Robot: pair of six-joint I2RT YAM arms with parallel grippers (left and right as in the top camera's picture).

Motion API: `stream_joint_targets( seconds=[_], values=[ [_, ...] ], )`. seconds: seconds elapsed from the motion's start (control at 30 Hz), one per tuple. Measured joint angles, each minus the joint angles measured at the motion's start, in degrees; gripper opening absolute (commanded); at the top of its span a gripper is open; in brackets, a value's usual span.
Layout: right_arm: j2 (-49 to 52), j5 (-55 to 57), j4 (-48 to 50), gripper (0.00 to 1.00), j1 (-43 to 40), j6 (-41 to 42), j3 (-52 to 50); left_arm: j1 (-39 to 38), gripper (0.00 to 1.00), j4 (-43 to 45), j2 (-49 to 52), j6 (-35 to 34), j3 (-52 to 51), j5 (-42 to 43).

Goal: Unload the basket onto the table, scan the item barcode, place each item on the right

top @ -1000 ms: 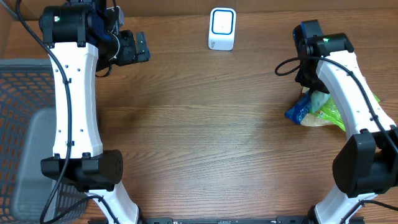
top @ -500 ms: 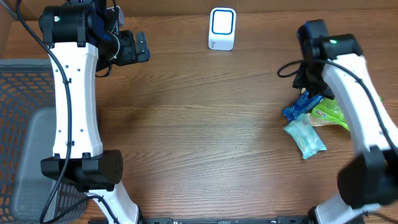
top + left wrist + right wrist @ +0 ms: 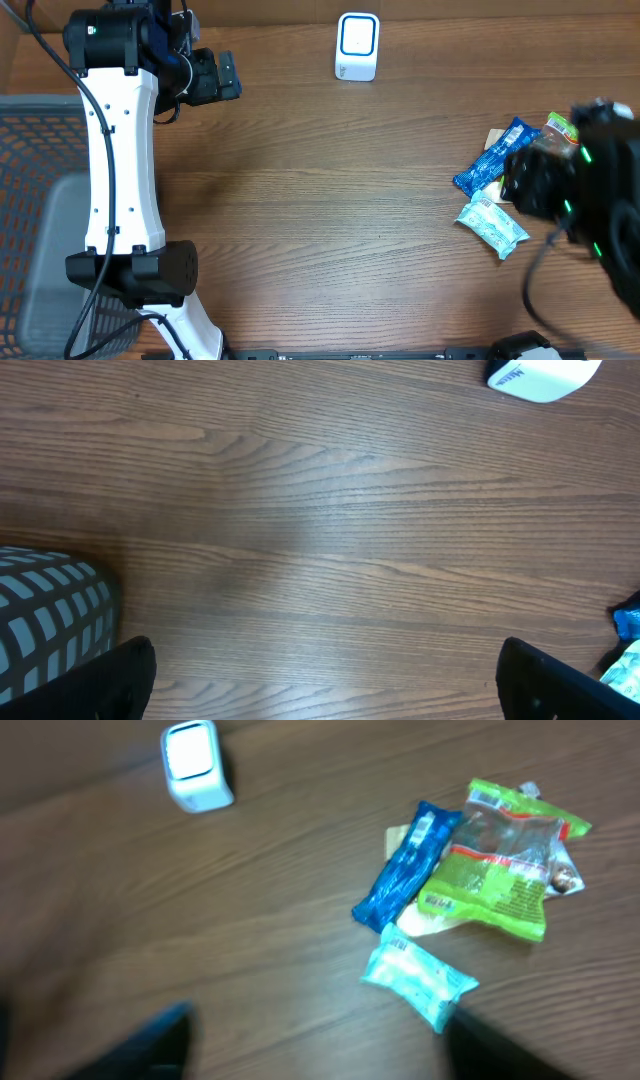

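Observation:
The white barcode scanner (image 3: 357, 46) stands at the table's far edge, and the right wrist view shows the scanner (image 3: 197, 765) at top left. Several packets lie at the right, among them a blue bar (image 3: 407, 870), a green bag (image 3: 505, 870) and a pale teal packet (image 3: 418, 975). My right gripper (image 3: 325, 1050) hangs open above the table at the right, with nothing between its fingers. In the overhead view the right arm (image 3: 590, 190) is blurred. My left gripper (image 3: 325, 685) is open over bare wood at the far left.
A grey mesh basket (image 3: 40, 200) stands off the table's left side, and its corner (image 3: 45, 610) shows in the left wrist view. The blue bar (image 3: 490, 168) and teal packet (image 3: 493, 226) lie close together, the green bag (image 3: 560, 127) to the right of the blue bar.
My right gripper opened and let the teal packet drop onto the table beside the pile. The right arm then drew back toward the near right. The left arm stayed still.

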Motion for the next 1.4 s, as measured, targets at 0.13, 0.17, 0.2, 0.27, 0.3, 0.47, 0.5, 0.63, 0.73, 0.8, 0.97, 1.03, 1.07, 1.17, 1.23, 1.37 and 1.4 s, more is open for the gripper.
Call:
stream_joint_targets(
  seconds=[0.13,0.17,0.2,0.27,0.3,0.47,0.5,0.63,0.73,0.8,0.97,1.03,1.07,1.17,1.23,1.37,1.4],
  values=[
    [-4.4,-2.6,-0.8,1.00,0.6,-0.2,0.0,0.0,1.00,0.0,0.0,0.0,0.0,0.0],
    [-5.4,-3.3,-0.8,1.00,0.6,-0.1,0.0,0.0,1.00,0.0,0.0,0.0,0.0,0.0],
    [-6.6,-4.2,-0.9,1.00,0.6,-0.2,0.0,0.0,1.00,0.0,0.0,0.0,0.0,0.0],
    [-7.4,-4.9,-1.8,1.00,0.6,-0.2,0.0,0.0,1.00,0.0,0.0,0.0,0.0,0.0],
    [-7.6,-5.0,-2.7,1.00,0.6,-0.4,0.0,0.0,1.00,0.0,0.0,0.0,0.0,0.0],
    [-7.6,-4.4,-6.8,1.00,0.6,-0.9,0.0,0.0,0.99,0.0,0.0,0.0,0.0,0.0],
    [-7.6,-3.9,-6.8,1.00,0.6,-1.0,0.0,0.0,1.00,0.0,0.0,0.0,0.0,0.0],
    [-7.7,-1.0,-6.6,1.00,0.6,-1.1,-0.3,0.0,1.00,0.0,0.0,0.0,0.0,0.0],
    [-8.9,1.5,-1.3,1.00,0.6,-1.4,-3.9,0.0,0.99,0.0,0.0,0.0,0.0,0.0],
    [-10.6,2.6,3.7,1.00,0.4,-1.8,-7.5,0.0,1.00,0.0,0.0,0.0,0.0,0.0],
    [-20.9,3.3,31.9,1.00,-4.6,-5.9,-27.6,0.0,0.99,0.0,0.0,0.0,0.0,-0.1],
    [-26.4,2.1,43.6,1.00,-7.6,-8.5,-37.4,0.0,1.00,0.0,0.0,0.0,0.0,-0.1],
    [-29.2,0.5,50.8,1.00,-9.0,-10.2,-42.8,0.0,1.00,0.0,0.0,0.0,0.0,-0.1],
    [-36.5,-4.3,68.1,1.00,-12.0,-15.7,-57.8,0.0,1.00,0.0,0.0,0.0,0.0,-0.2],
    [-40.3,-7.4,75.6,1.00,-12.7,-18.4,-66.4,0.0,1.00,0.0,0.0,0.0,0.0,-0.1],
    [-46.1,-11.9,81.5,1.00,-13.0,-21.5,-80.4,0.0,1.00,0.0,0.0,0.0,0.0,-0.1],
    [-47.1,-12.6,81.6,1.00,-13.0,-21.8,-82.6,0.0,1.00,0.0,0.0,0.0,0.0,-0.1]
  ],
)
